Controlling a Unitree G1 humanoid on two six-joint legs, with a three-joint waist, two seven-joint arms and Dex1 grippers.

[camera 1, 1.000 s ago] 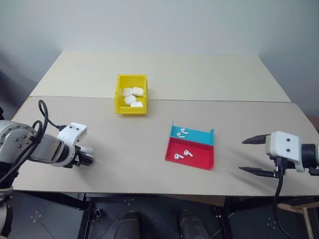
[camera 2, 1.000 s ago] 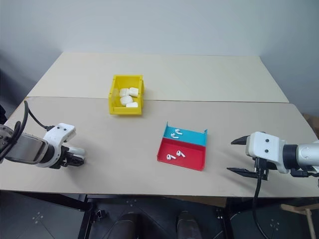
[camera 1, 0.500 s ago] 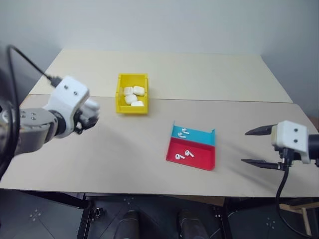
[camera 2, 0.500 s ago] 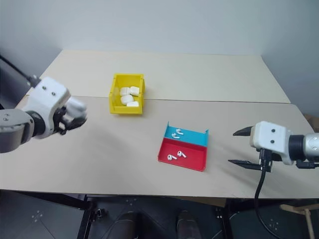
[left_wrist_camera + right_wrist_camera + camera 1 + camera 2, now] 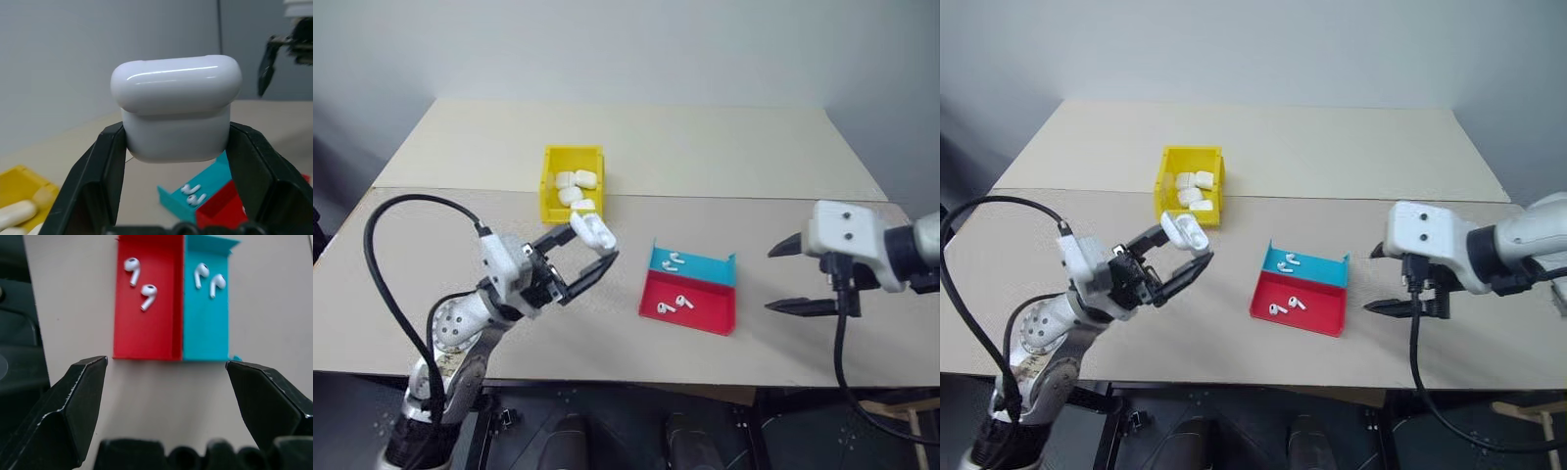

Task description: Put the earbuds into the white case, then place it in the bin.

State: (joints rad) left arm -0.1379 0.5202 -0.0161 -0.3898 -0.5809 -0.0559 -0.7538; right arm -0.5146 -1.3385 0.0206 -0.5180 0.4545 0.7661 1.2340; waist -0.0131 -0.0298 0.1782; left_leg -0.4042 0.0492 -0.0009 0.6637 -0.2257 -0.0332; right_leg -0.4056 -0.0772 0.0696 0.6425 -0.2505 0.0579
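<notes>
Left eye view: at lower left of centre, left gripper [image 5: 592, 254] clamped on the white case [image 5: 592, 231], raised and presented, probably for loading. Right gripper [image 5: 789, 276] spread wide, empty, at right beside red-and-blue tray [image 5: 717, 320] holding four earbuds [image 5: 673, 260]. Upper-centre bin [image 5: 551, 210]: several white cases.

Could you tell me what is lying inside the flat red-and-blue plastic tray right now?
The flat red-and-blue plastic tray holds four tiny glossy white stemmed earbuds: two in the red compartment and two in the blue compartment. Nothing covers them; both compartments show fully.
</notes>
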